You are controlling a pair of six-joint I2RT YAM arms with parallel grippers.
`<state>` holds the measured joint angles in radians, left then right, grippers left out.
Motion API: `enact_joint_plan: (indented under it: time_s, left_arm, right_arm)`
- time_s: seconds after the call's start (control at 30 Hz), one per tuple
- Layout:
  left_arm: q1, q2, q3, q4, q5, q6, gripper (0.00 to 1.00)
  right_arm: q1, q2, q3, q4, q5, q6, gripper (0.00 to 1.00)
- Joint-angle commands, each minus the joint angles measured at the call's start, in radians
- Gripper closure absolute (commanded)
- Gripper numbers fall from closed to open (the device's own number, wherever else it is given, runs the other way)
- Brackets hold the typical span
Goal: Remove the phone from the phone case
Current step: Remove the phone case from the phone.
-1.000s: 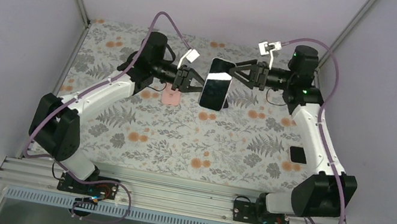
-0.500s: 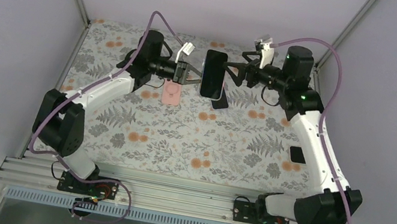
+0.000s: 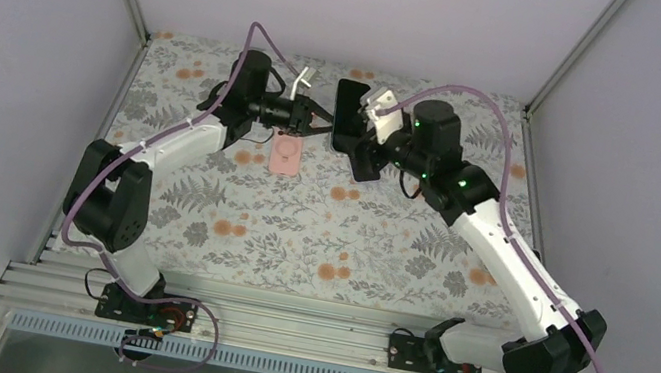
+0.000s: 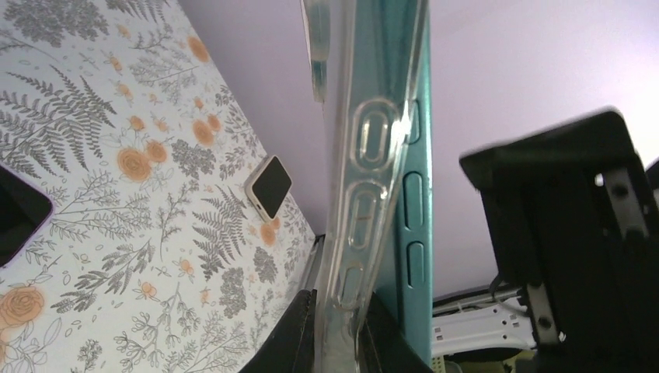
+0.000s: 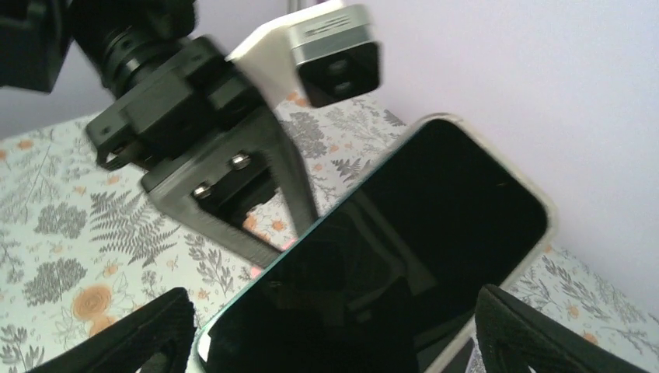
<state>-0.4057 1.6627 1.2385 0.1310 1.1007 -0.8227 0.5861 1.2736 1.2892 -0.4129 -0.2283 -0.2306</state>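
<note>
Floral worktop [image 3: 298, 232], lilac walls [image 3: 16, 43] all round. Phone [image 5: 404, 249] in its clear phone case [image 4: 365, 179] is held aloft over the far middle of the worktop, between both arms. Left pincer [image 4: 339, 338] closed on the case's side rim, below the button covers. Right pincer [image 5: 342, 338] spread wide, clamping the phone across its width, screen facing its camera. Progress, my reading: lift and two-arm hold done; rim looks started off the teal body at one end; phone not yet out. Left to do: peel case clear, pull apart
</note>
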Motion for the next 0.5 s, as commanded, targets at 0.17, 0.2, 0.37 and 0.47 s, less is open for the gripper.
enact_joint_plan:
  time_s: [0.17, 0.2, 0.37, 0.47]
  left_arm:
    - [0.034, -0.006, -0.025, 0.115, 0.002, -0.116, 0.98]
    - [0.036, -0.008, -0.028, 0.121, 0.002, -0.12, 0.98]
    - [0.035, -0.011, -0.037, 0.151, 0.01, -0.148, 0.98]
    - [0.035, -0.011, -0.04, 0.159, 0.011, -0.158, 0.98]
  right_arm:
    - [0.118, 0.008, -0.045, 0.047, 0.174, -0.119, 0.19]
    - [0.126, 0.012, -0.05, 0.053, 0.187, -0.125, 0.19]
    - [0.16, 0.023, -0.068, 0.079, 0.258, -0.152, 0.21]
    - [0.177, 0.032, -0.068, 0.085, 0.284, -0.167, 0.21]
